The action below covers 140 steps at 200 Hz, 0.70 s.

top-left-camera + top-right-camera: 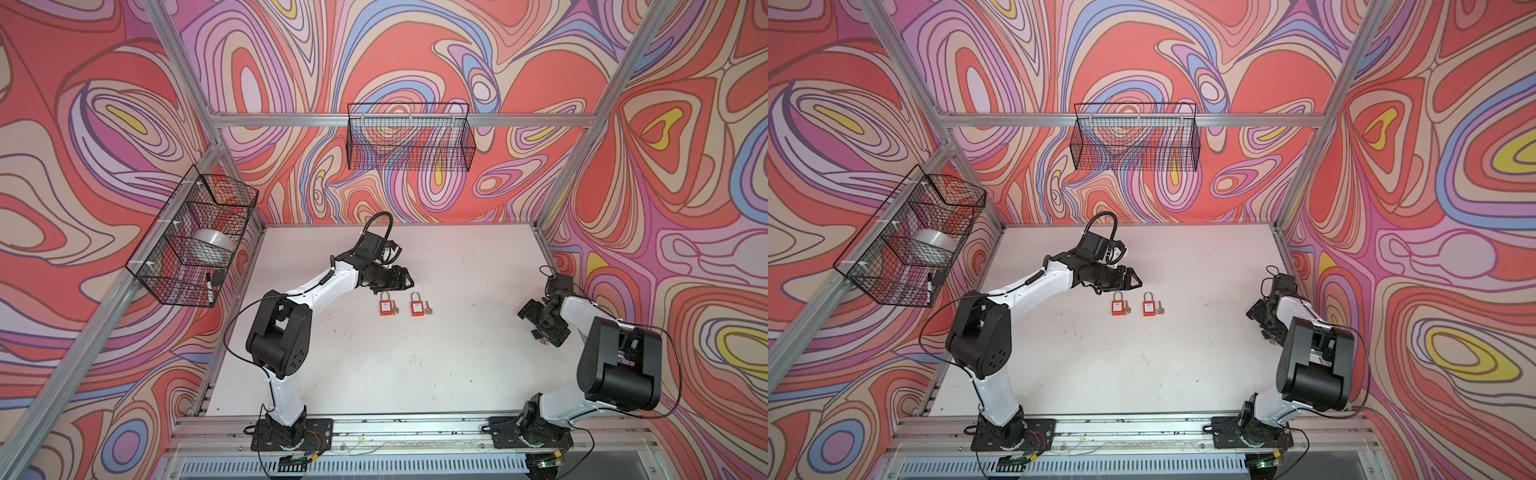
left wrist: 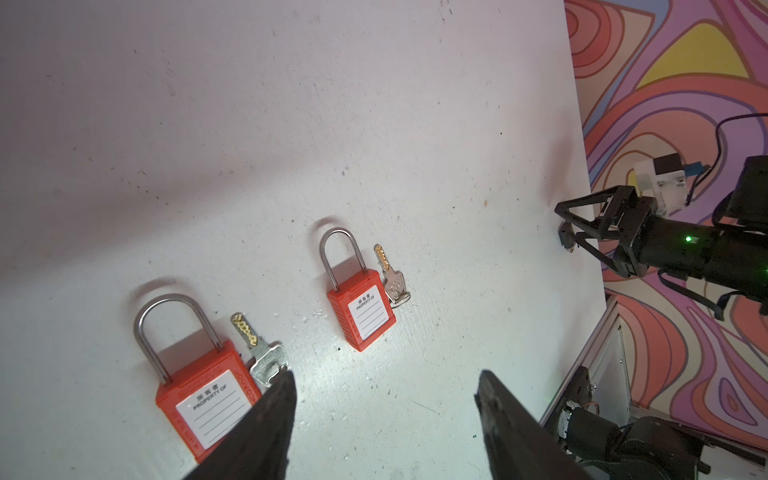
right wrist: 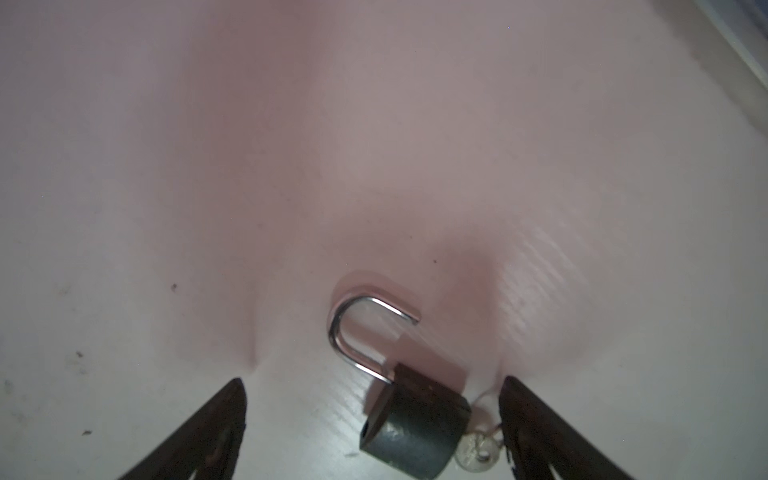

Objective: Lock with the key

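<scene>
Right gripper [image 1: 536, 326] sits low at the right edge of the white tabletop [image 1: 415, 374] in both top views, jaws spread wide & pinching nothing. In the right wrist view, btwn its two black fingers [image 3: 216, 428] at bottom ctr, we see the dark grey metal padlock [image 3: 415, 428] lying on the table. Its chrome shackle [image 3: 357, 328] is swung open, w/ the free end off the body. A small silver key [image 3: 473, 451] pokes out at the body's lower right, just beside one finger. We can't tell whether it's seated in the keyhole or whether the finger touches it.

Left gripper [image 1: 405, 280] hangs near frame ctr in both top views, jaws apart & empty, just above the left orange plastic padlock [image 1: 385, 306]. In the left wrist view that lock [image 2: 208, 407] fills the lower left, partly behind one fingertip [image 2: 274, 415]. Its shackle is closed, and its loose brass-tipped key [image 2: 266, 357] lies touching its side.

The right orange plastic padlock [image 1: 417, 306] lies near it, parallel, shackle closed too. The second loose key [image 2: 392, 278] lies against its side. Both orange locks lie flat w/ white labels up, well apart from the dark lock.

Two black wire baskets [image 1: 409, 137] hang on the walls, upper ctr & left.
</scene>
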Available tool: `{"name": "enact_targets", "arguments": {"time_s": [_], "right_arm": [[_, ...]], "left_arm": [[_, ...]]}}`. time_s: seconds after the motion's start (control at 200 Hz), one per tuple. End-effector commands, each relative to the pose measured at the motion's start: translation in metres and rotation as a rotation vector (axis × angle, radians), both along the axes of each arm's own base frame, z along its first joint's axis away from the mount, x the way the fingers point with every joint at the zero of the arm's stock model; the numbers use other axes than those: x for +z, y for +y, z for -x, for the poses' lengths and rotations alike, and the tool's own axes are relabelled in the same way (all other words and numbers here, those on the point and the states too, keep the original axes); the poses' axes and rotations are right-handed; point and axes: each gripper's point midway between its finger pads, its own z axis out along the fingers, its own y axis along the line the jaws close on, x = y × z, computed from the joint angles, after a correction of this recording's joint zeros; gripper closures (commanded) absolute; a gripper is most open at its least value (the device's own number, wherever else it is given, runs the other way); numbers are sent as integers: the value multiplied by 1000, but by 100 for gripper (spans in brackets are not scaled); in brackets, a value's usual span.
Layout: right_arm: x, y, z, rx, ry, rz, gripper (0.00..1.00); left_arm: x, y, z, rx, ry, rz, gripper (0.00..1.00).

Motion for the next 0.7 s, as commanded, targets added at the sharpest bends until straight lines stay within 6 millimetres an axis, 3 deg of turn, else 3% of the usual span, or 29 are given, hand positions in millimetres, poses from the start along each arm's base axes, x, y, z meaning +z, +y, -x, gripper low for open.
{"name": "enact_targets", "arguments": {"time_s": [0.0,0.145,0.416,0.696], "right_arm": [[6,33,-18,88,-90,-174,9],[0,55,-11,150,-51,-244,13],[-17,52,1,192,85,-162,27],[-23,43,11,208,194,-83,30]], "left_arm": [[0,-2,0,-10,6,-24,30],[1,-5,-1,-11,3,-21,30],[4,-7,-1,-4,-4,-15,30],[2,-8,1,25,-16,40,30]]}}
